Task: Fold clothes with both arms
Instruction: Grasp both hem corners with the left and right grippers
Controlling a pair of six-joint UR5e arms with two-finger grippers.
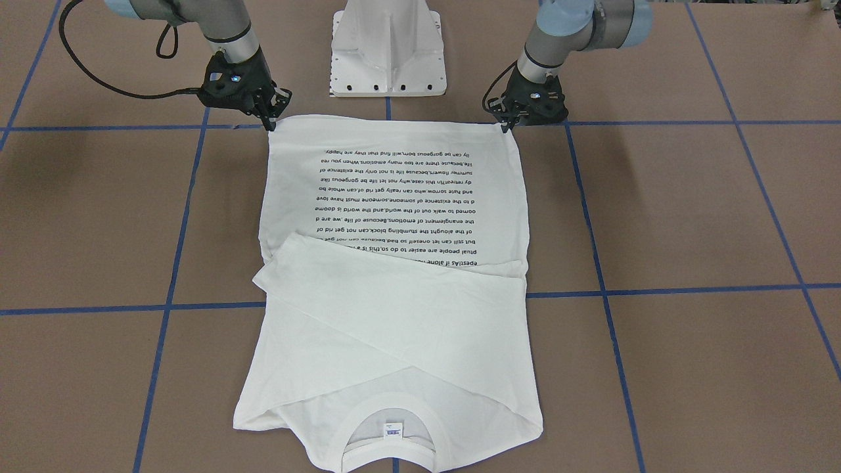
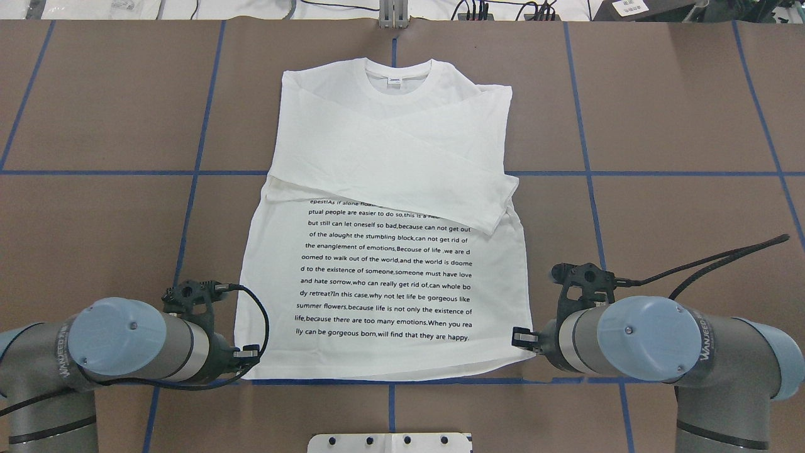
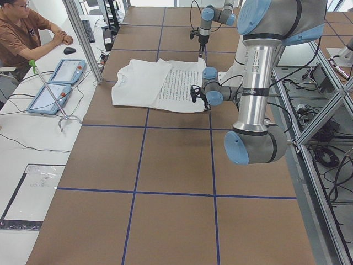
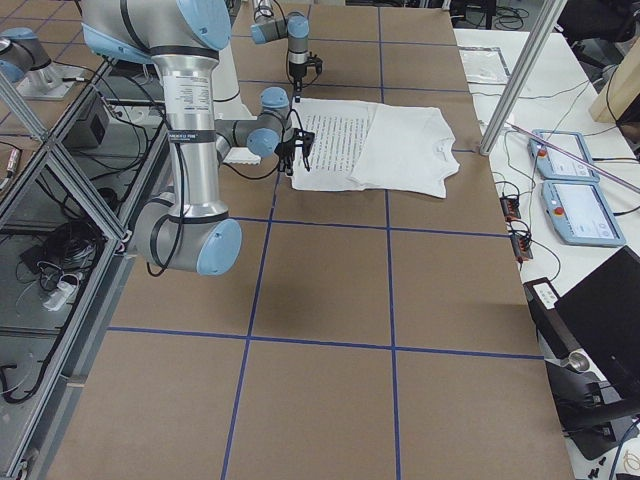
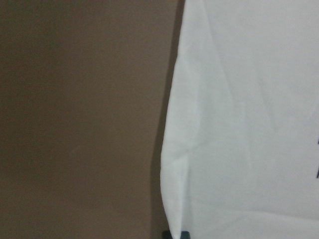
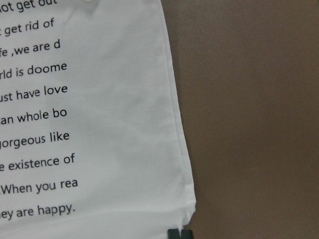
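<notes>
The white long-sleeved shirt (image 2: 390, 157) lies flat on the brown table, black text block (image 2: 387, 277) up, both sleeves folded across the chest, collar (image 2: 395, 78) on the far side from me. In the front view the shirt (image 1: 394, 315) has its hem at the top. My left gripper (image 2: 248, 357) sits at the hem's left corner, and my right gripper (image 2: 523, 341) at the hem's right corner. Both look shut on the hem corners, low at the table. The wrist views show the shirt edge (image 5: 249, 124) (image 6: 99, 149) and only the dark fingertips (image 6: 179, 234), close together.
The white metal pedestal (image 1: 387, 52) stands between the arms, just behind the hem. Blue tape lines cross the table (image 2: 660, 220). An operator (image 3: 22, 33) sits at a side bench with two control tablets (image 3: 55, 83).
</notes>
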